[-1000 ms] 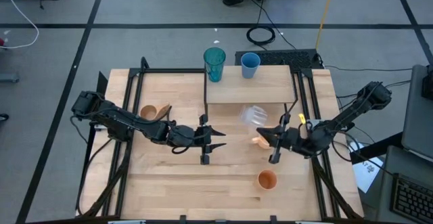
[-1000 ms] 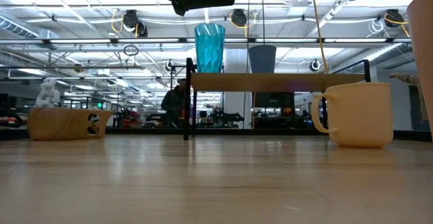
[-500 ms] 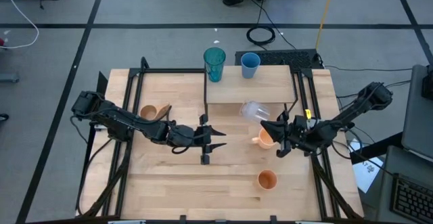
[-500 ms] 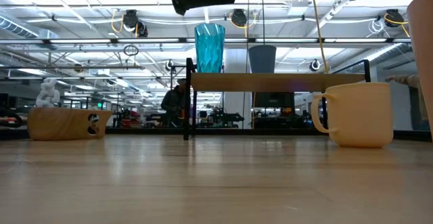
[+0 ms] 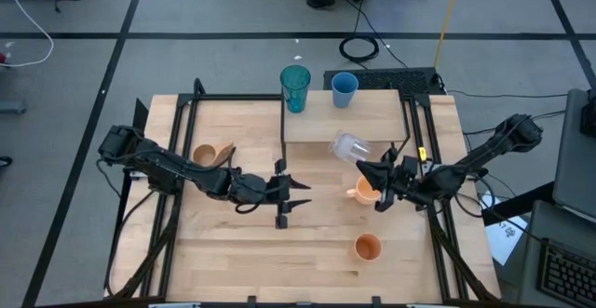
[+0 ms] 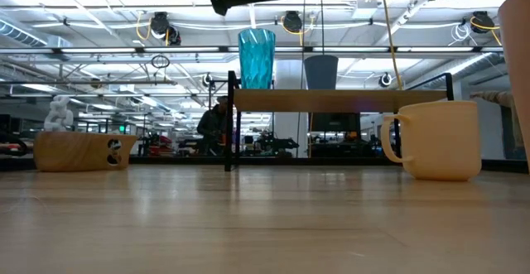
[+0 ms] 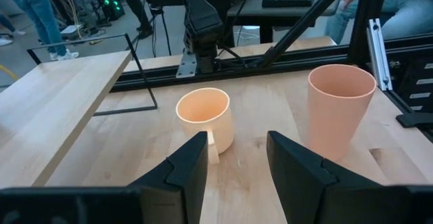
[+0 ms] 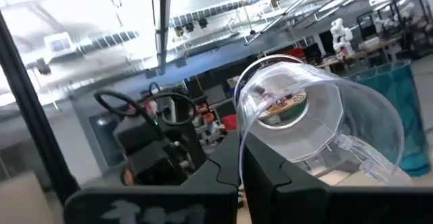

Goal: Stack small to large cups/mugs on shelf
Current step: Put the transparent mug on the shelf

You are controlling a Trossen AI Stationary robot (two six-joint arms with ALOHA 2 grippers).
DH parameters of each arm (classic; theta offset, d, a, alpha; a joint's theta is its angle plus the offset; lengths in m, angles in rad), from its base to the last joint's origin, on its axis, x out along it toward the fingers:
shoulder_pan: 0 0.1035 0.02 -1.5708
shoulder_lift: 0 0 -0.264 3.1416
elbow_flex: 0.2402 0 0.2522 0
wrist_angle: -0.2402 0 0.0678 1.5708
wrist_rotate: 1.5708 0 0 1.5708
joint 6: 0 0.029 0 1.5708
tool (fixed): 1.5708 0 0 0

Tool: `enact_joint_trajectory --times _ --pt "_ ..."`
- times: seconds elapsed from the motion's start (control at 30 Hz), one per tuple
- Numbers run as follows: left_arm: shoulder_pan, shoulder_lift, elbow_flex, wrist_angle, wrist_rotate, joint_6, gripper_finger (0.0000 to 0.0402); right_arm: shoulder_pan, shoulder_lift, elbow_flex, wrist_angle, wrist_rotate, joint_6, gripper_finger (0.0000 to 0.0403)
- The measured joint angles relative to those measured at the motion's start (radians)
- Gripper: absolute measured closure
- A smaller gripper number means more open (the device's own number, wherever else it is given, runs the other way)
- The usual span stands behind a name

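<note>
Pinched shut on the clear handled cup's (image 5: 350, 147) rim, the right gripper (image 5: 374, 174) holds it tipped on its side at the middle of the shelf's (image 5: 372, 122) near edge. Left gripper (image 5: 300, 194), center frame, is partly parted and empty. Six vessels: teal tumbler (image 5: 295, 87) and blue cup (image 5: 344, 88) upright on the shelf, orange handled mug (image 5: 363, 192), orange cup (image 5: 368, 247), wooden mug (image 5: 209, 154) on the table.

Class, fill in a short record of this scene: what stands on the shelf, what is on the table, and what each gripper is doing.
On shelf: teal tumbler and blue cup, upright at the far edge of the shelf
On table: wooden mug, orange mug, orange cup
Right gripper: shut on the clear cup, held tilted at the middle of the shelf's near edge
Left gripper: open, empty, at mid-table
</note>
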Motion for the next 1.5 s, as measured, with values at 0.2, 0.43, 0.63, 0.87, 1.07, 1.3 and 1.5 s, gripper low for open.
enact_joint_trajectory --times 0.2,0.43,0.63,0.87,1.07,1.3,1.5 --pt "0.0 0.0 0.0 0.004 0.0 0.001 0.0247 0.001 -0.061 0.0 -0.103 0.09 -0.165 0.0403" --pt "0.0 0.0 0.0 0.004 0.0 0.002 0.0247 0.001 -0.131 0.0 -0.186 0.232 -0.303 0.0403" --pt "0.0 0.0 0.0 0.004 0.0 0.006 0.0247 0.001 -0.193 0.097 -0.391 0.294 -0.309 0.0403" --pt "-0.002 0.0 0.0 0.004 0.0 0.007 0.0247 -0.02 -0.204 0.351 -0.757 0.373 -0.299 0.0403" --pt "-0.004 0.0 0.0 0.007 0.0 0.008 0.0247 -0.062 -0.197 0.562 -0.991 0.451 -0.3 0.0403" --pt "-0.005 0.0 0.0 0.014 0.001 0.01 0.0247 -0.089 -0.173 0.636 -1.157 0.447 -0.21 0.0403" --pt "-0.013 0.0 0.0 0.027 0.001 0.022 0.0247 -0.09 -0.091 0.605 -1.26 0.427 -0.108 0.0403"
